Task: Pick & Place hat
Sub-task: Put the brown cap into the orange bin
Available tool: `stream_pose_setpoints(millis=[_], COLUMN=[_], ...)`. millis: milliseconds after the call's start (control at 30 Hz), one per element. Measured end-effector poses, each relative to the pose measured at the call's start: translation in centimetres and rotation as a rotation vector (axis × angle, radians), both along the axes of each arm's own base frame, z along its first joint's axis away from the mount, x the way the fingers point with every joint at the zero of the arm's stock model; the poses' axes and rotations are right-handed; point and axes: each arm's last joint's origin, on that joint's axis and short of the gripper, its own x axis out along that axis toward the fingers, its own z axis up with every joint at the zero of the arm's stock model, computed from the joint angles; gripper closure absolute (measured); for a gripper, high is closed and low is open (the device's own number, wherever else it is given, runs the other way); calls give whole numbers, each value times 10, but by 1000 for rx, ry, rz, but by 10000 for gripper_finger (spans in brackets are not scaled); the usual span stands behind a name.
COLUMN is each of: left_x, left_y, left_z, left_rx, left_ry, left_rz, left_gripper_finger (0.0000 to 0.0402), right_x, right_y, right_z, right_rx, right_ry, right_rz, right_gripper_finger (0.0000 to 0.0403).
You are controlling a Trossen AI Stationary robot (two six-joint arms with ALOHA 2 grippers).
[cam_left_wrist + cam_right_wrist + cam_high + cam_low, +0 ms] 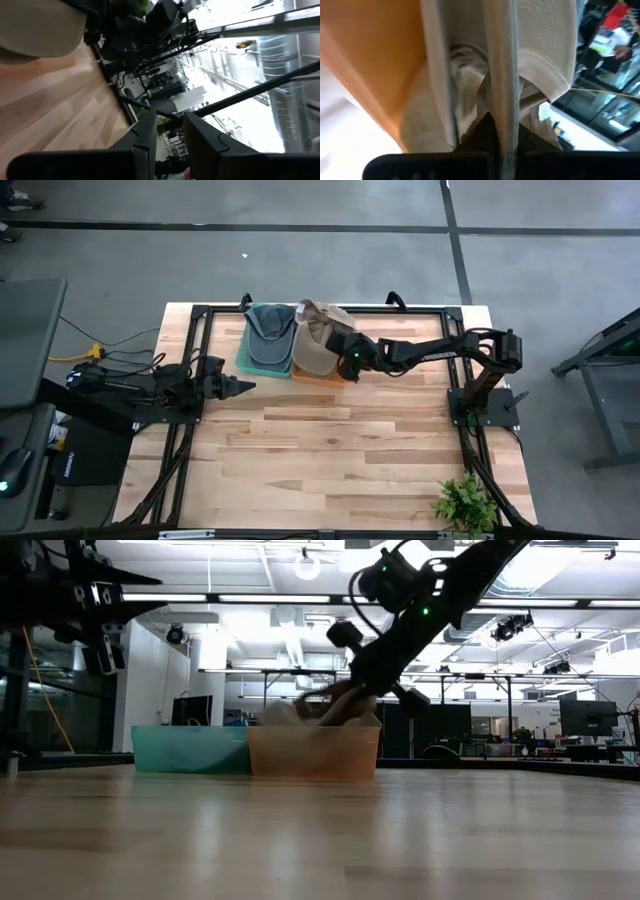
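The right arm reached from its base at the table's right edge, stretched leftward across the far half of the wooden table (330,450), its forearm nearly level in the high view and slanting steeply down in the low view; the right gripper (338,352) sat at the orange bin (313,752), its dark fingers (485,131) pinched together on the edge of a beige cap (318,340); the right wrist view showed the cap's stitched brim and crumpled crown pressed against the bin's orange wall, with the brim running up between the fingers. The cap lay in and over the orange bin, part of it rising above the rim in the low view. Just beside it, touching on the left, stood a teal bin (262,345) holding a grey-blue cap (270,330); both bins sat against the table's far edge.

The left arm was held raised and folded at the table's left edge, pointing toward the middle; the left gripper (238,387) hung above the bare wood, well apart from the bins, its two fingers (205,140) slightly spread with a narrow gap and nothing between them. A small green plant (466,502) stood at the near right corner.
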Motion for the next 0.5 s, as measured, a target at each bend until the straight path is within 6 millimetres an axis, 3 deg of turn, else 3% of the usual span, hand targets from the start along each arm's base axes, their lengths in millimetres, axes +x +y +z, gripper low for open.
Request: stream_pose_setpoints(millis=[300,500], left_x=[1,1], left_y=[0,0], left_z=[-10,-11], left_rx=[12,-3], left_ry=[106,115], left_rz=[0,6], left_gripper_finger=[324,324], right_x=[6,6], right_y=[-1,-1], right_z=[-22,-24], right_rx=[60,83], right_ry=[26,24], right_rz=[-11,-19], right_gripper_finger=[400,400])
